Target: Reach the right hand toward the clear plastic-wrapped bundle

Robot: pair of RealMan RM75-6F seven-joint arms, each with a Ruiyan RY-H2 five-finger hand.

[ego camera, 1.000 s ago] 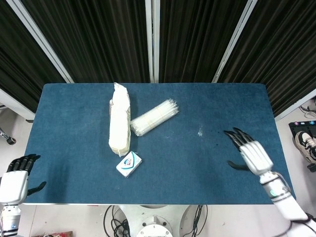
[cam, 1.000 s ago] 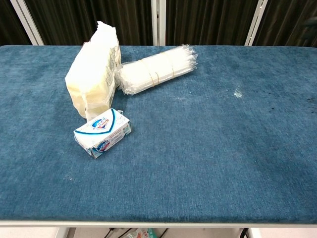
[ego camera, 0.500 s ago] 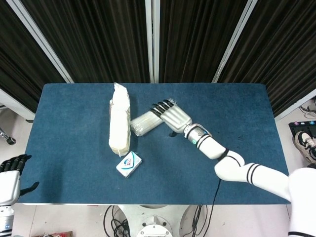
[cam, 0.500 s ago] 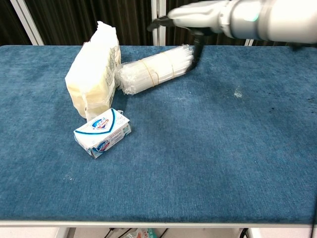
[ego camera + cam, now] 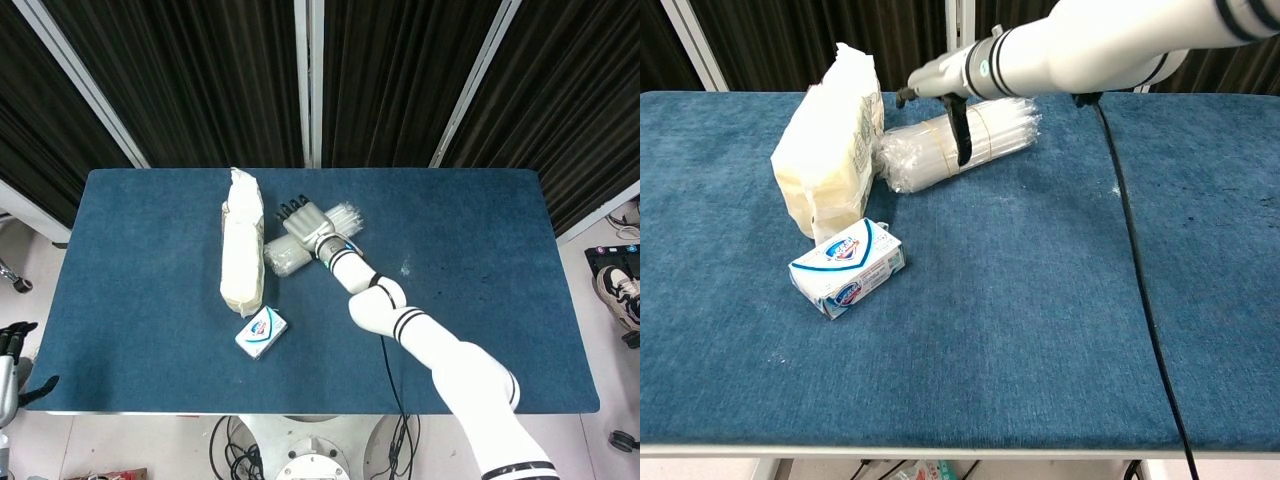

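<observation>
The clear plastic-wrapped bundle (image 5: 283, 255) lies slanted at the back middle of the blue table (image 5: 480, 250), banded with a rubber band; it shows in the chest view too (image 5: 1002, 125). My right hand (image 5: 303, 220) is spread flat right over the bundle's middle, fingers pointing away toward the curtain. In the chest view the right hand (image 5: 940, 85) hangs just above the bundle with its dark thumb down across the near side. It holds nothing. My left hand (image 5: 10, 352) sits off the table at the lower left, partly cut off, fingers apart.
A long cream bag (image 5: 242, 240) lies just left of the bundle, touching its left end (image 5: 830, 140). A white and blue soap box (image 5: 261, 331) sits nearer the front (image 5: 847, 267). My right arm stretches diagonally from the front right.
The right hand has swept from the table's right front across to the bundle and now covers its middle. The left hand has sunk lower and further left. The objects have not moved.
</observation>
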